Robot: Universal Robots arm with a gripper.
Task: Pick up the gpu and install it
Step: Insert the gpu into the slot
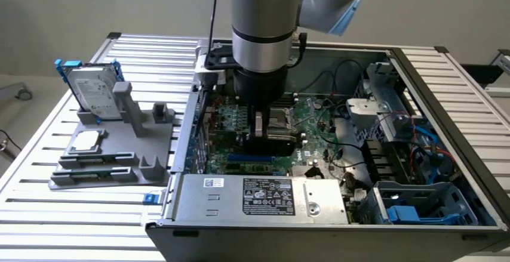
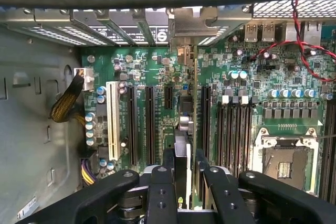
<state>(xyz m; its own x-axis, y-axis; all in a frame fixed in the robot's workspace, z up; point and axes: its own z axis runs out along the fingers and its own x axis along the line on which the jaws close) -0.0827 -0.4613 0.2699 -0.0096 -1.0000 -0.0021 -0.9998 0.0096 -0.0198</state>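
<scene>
Nearest you: the front edge of the slatted aluminium table [image 1: 71, 220], carrying an open computer case [image 1: 319, 238] laid on its side. Just inside the case's near wall you have a silver power supply [image 1: 271, 196] with a black label and, toward the exterior view's right, a blue drive cage [image 1: 422, 205]. Behind these lies the green motherboard [image 1: 319, 154], with loose black, red and blue wiring toward the exterior view's right. Over the board's middle, the arm reaches straight down and its gripper [image 1: 267, 132] is clamped on the gpu [image 1: 271, 145]. In the wrist view the black fingers [image 2: 160, 182] flank the card, which stands on edge among the long black expansion slots [image 2: 149, 124], with its silver bracket [image 2: 191, 24] at the case's rear slot wall. You cannot tell whether it is seated. An open processor socket [image 2: 286, 163] lies beside those slots. On the table at the exterior view's left, outside the case, a grey fixture [image 1: 151, 166] holds a hard drive [image 1: 94, 92] in a blue frame, upright, and a small silver processor chip [image 1: 86, 141], flat. Farthest: a pale wall [image 1: 95, 5] and light floor [image 1: 16, 119].
</scene>
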